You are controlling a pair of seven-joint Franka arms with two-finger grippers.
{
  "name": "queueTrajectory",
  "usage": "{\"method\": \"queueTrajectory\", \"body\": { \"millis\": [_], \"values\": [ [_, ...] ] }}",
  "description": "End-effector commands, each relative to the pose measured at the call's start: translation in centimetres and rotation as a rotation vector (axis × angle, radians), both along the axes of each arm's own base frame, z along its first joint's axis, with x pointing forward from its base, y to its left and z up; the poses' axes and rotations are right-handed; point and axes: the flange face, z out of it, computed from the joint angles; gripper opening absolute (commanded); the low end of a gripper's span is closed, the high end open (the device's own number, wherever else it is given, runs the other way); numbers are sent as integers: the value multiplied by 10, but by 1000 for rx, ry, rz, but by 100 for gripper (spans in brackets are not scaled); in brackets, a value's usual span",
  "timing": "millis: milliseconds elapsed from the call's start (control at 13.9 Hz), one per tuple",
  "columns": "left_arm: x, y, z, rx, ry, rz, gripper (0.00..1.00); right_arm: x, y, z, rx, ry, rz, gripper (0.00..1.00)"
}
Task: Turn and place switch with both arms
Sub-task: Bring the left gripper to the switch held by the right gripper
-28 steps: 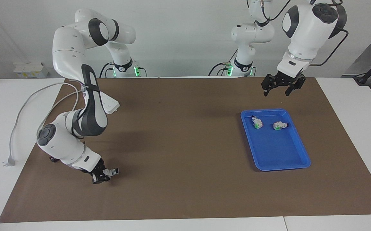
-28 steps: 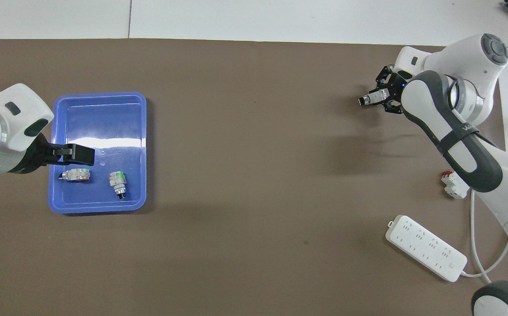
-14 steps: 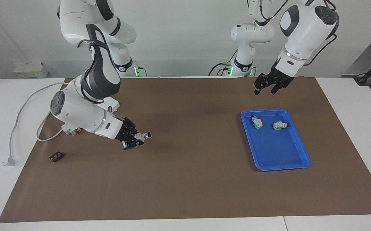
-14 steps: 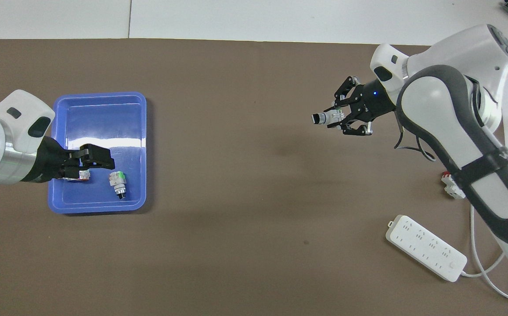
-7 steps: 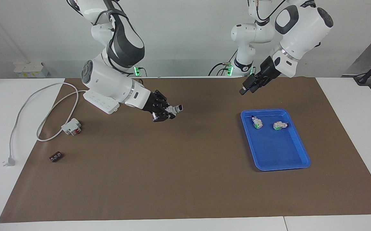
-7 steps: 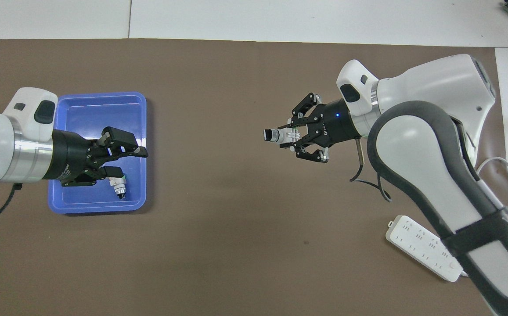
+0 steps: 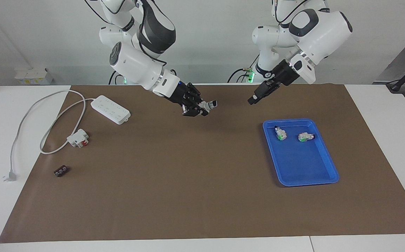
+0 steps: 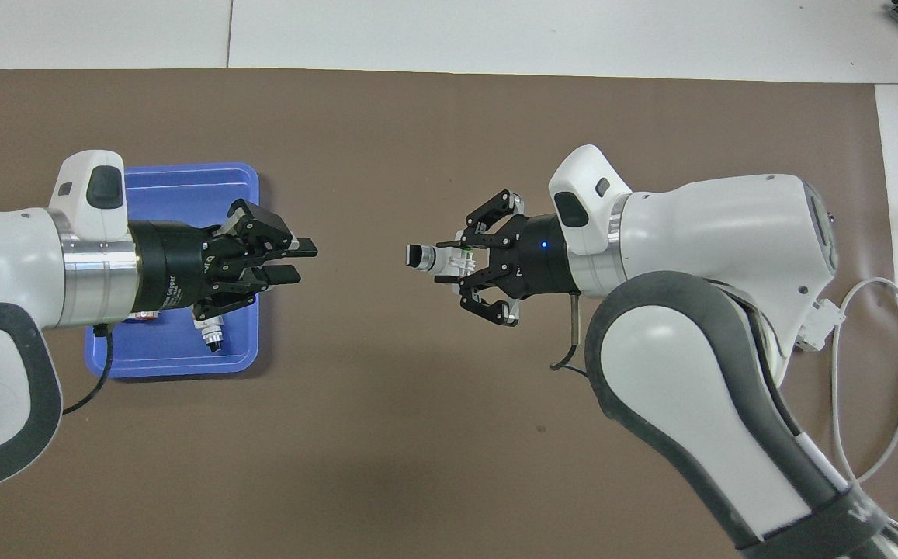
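Item: switch (image 7: 210,104), clamped in your right claw (image 7: 202,106), knob toward the left claw (image 7: 253,99) for handover. Left claw: fingers narrowly parted, empty, well apart over the worktop (image 7: 188,182).

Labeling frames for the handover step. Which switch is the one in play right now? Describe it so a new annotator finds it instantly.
Start at the brown mat and find the two arms meeting in the air over its middle. The switch sits in the right claw, black knob pointing at the left claw. The two other switches lie in the blue tray; this one alone is off the table.
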Motion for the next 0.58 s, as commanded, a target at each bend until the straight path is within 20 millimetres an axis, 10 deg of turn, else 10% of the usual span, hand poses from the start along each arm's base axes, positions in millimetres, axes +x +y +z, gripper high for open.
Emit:
{"method": "queueTrajectory", "body": {
  "millis": [0, 504],
  "values": [
    [-12, -25, 4, -32, -41, 18, 36, -21, 5, 2, 25, -7, -59, 0],
    [-17, -44, 9, 11, -219, -185, 41, -22, 6, 2, 27, -6, -62, 0]
  ]
}}
